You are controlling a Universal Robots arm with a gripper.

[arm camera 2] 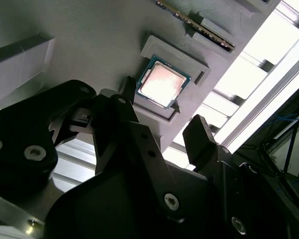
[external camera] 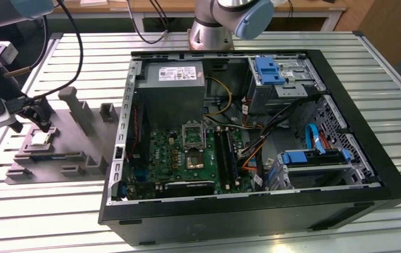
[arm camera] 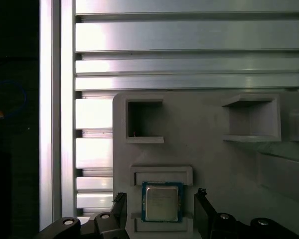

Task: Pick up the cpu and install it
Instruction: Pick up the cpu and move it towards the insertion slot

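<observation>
At the exterior view's left, on the slatted metal worktop [external camera: 38, 211], lies a grey holder [external camera: 74, 142] with several recesses and upright blocks. The cpu [external camera: 40, 138] sits flat in a shallow square recess of this holder, with its silvery top facing up. The gripper [external camera: 37, 120] hangs just above it. In both wrist views the gripper is partly open and holds nothing. Its two dark fingers [arm camera: 120, 206] stand one on each side of the cpu, near its edges, and they do not appear to touch it. In the second wrist view a thin memory stick [arm camera 2: 194, 22] lies in a slot of the holder, close beside the recess of the cpu. At the exterior view's right, close beside the holder, the black computer case [external camera: 369, 158] lies open on the worktop. Its green board shows inside, with the silver socket frame [external camera: 193, 136] near the middle.
</observation>
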